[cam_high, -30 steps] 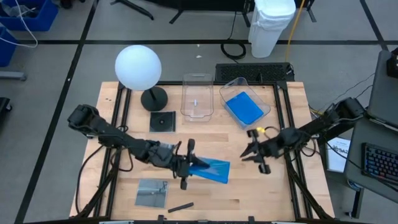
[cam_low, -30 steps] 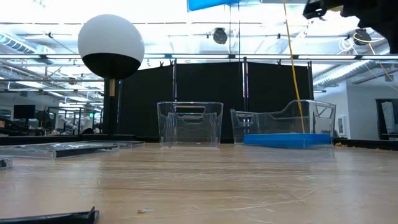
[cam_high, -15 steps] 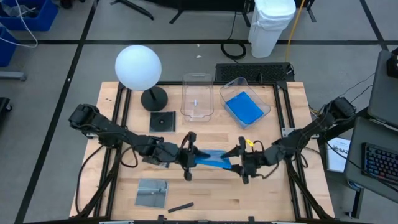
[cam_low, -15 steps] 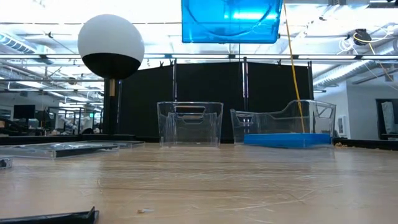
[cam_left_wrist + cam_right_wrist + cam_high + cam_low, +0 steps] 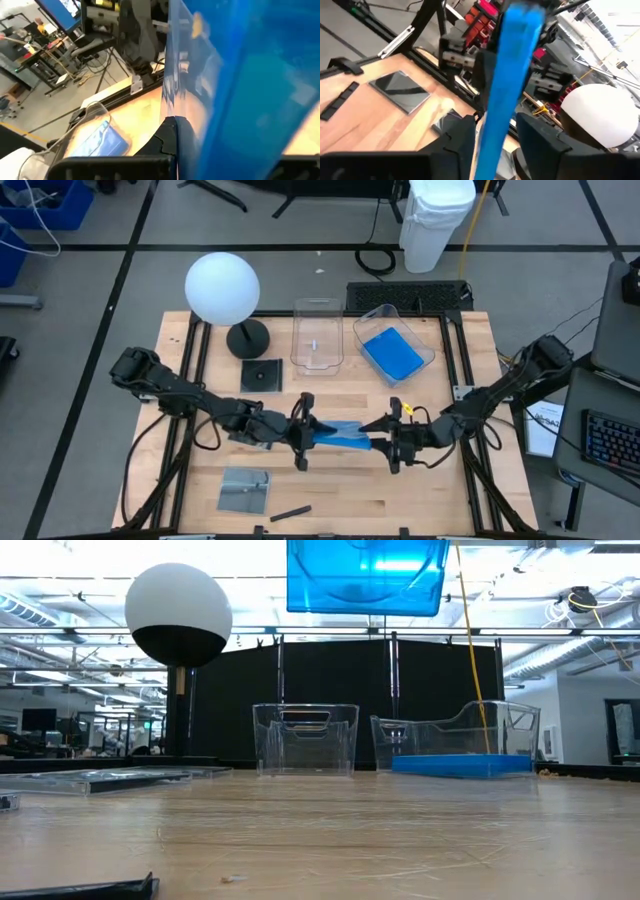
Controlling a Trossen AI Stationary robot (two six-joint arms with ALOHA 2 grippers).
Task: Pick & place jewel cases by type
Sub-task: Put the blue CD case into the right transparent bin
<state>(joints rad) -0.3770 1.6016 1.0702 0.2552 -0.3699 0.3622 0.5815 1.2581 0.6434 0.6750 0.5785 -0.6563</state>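
Wood table fills the middle of the high view, with both dark arms reaching in from its sides toward the centre. White globe lamp stands at the far left corner on a round dark base. Two clear tubs sit along the far edge: the left tub holds no case, while the right tub holds one blue jewel case lying flat. Between the two grippers, above the table's middle, a second blue jewel case is held in the air; in the low view it hangs high above the tubs. The left gripper grasps it at one end. The right gripper is at its other end with its fingers on either side of the case's edge, but whether they press on it I cannot tell. A dark jewel case lies flat beside the lamp base, and a grey jewel case lies near the front left edge. A small dark stick lies just beside that grey case, close to the front edge.
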